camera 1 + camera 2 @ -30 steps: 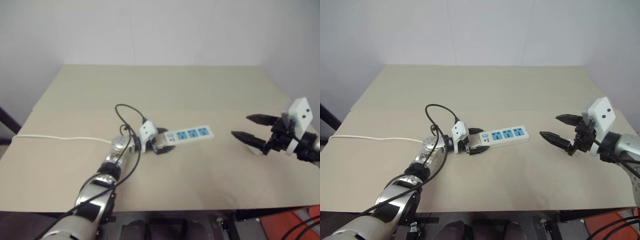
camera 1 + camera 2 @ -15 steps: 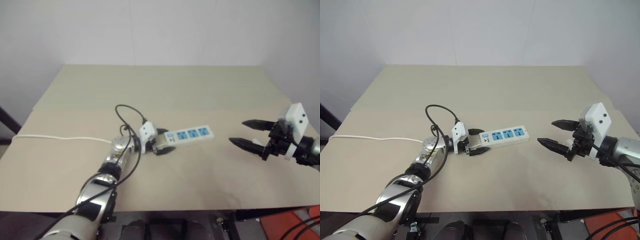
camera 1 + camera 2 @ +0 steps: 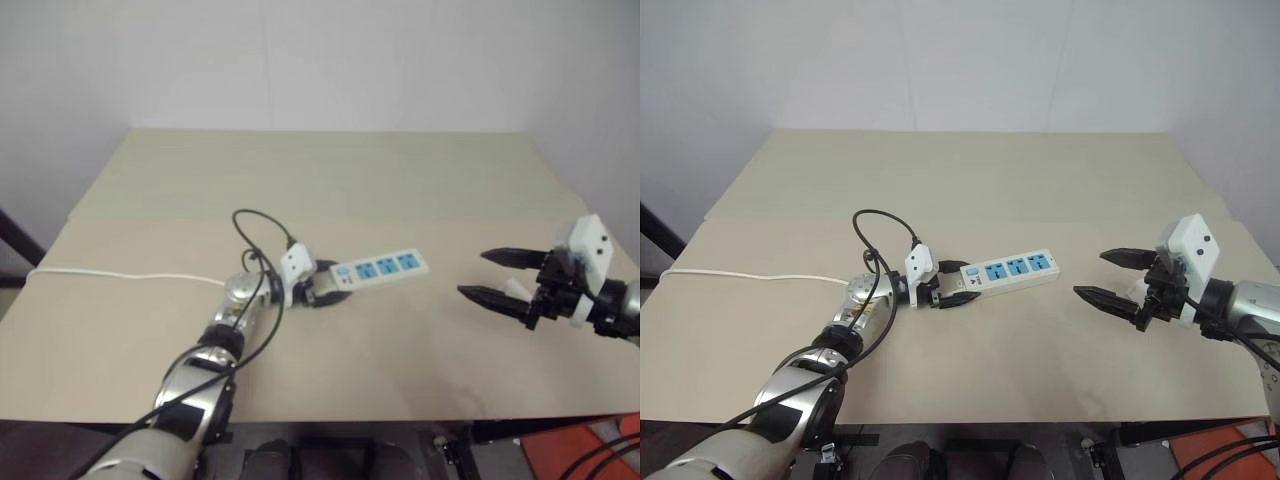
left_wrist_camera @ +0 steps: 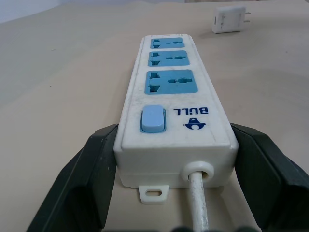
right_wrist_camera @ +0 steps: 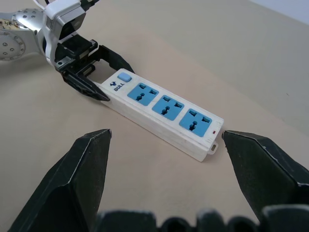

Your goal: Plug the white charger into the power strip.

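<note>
The power strip (image 3: 378, 270) is a white bar with three blue sockets, lying mid-table. My left gripper (image 3: 335, 283) is shut on its switch end; in the left wrist view both black fingers (image 4: 91, 179) press the strip's (image 4: 174, 96) sides by the cord outlet. The white charger (image 4: 230, 20) lies on the table beyond the strip's far end. From the head it shows as a small white cube (image 3: 1137, 290) just behind the fingers of my right gripper (image 3: 1090, 274). That gripper hovers open to the right of the strip, pointing at it (image 5: 164, 108), nothing between its fingers.
The strip's thin white cord (image 3: 120, 277) runs left across the table to its left edge. A black cable (image 3: 255, 225) loops above my left wrist. The beige table (image 3: 330, 170) has open surface behind the strip; its front edge (image 3: 400, 415) is close.
My left gripper has closed on the strip's switch end. The right gripper has tipped down slightly toward the table. The strip and the charger have stayed put.
</note>
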You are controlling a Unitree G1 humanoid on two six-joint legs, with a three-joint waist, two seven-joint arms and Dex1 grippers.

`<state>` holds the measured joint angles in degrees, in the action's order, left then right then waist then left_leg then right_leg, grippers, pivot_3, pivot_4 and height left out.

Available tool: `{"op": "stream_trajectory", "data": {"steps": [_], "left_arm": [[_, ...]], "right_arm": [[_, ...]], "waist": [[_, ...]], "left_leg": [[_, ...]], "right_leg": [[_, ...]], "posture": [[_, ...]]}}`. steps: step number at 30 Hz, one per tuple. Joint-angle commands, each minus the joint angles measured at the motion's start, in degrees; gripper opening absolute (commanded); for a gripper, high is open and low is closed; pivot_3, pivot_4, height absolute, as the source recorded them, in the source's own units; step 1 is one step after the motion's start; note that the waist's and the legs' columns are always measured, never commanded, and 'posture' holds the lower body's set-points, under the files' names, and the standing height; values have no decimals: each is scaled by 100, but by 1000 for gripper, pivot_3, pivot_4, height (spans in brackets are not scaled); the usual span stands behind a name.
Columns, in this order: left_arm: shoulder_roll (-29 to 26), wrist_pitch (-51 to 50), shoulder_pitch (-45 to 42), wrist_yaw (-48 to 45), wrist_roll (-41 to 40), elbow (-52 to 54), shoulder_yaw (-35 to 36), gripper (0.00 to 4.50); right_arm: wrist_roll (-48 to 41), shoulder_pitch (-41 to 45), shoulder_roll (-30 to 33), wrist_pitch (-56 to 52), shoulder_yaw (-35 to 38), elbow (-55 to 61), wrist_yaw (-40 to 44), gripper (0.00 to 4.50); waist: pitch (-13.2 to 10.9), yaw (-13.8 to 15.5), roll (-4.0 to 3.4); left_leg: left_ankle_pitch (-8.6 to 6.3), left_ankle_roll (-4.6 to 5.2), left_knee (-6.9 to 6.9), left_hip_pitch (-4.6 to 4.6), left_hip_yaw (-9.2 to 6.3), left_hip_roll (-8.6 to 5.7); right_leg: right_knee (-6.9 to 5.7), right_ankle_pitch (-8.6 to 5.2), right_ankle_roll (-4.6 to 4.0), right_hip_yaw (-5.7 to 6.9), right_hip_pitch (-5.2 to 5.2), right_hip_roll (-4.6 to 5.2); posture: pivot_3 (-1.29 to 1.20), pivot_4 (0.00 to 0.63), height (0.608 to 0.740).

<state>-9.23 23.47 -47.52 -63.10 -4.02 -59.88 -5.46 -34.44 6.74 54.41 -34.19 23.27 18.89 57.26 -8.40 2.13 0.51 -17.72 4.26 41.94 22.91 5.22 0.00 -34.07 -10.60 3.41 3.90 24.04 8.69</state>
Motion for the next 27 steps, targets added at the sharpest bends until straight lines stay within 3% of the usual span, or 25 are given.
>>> {"op": "stream_trajectory", "data": {"steps": [1,10,20,23,27], "left_arm": [[33,-65,54,-186,111,-148,-100,3238],[-129,-155,132,-525,-11,191,-90,3238],[-615,-1065,984,-1523,-524,2345,-295,3238],[-750,-1327,1292,-1606,-613,2947,-388,3238],[-828,-1717,1617,-1542,-744,3609,-455,3238]], "right_arm": [[44,96,112,173,64,-7,39,4343],[284,99,141,340,80,-375,19,4343],[477,669,829,-1,126,-1580,37,4343],[592,866,1106,-374,-132,-1766,-48,4343],[628,1586,1395,-1629,-719,-1952,-382,4343]], "waist": [[0,0,0],[0,-10,0],[0,-99,0],[0,-119,-1],[1,-153,-2]], "left_leg": [[0,0,0,0,0,0],[0,0,-1,1,1,-1],[0,-1,-1,5,3,6],[1,-1,-1,5,3,9],[1,-1,0,3,5,15]], "right_leg": [[0,0,0,0,0,0],[0,0,0,0,2,0],[0,0,0,-1,8,0],[0,0,-1,-2,8,0],[0,0,-1,-7,10,1]], "posture": [[0,150,740],[0,150,740],[0,150,740],[0,150,740],[0,150,740]]}}
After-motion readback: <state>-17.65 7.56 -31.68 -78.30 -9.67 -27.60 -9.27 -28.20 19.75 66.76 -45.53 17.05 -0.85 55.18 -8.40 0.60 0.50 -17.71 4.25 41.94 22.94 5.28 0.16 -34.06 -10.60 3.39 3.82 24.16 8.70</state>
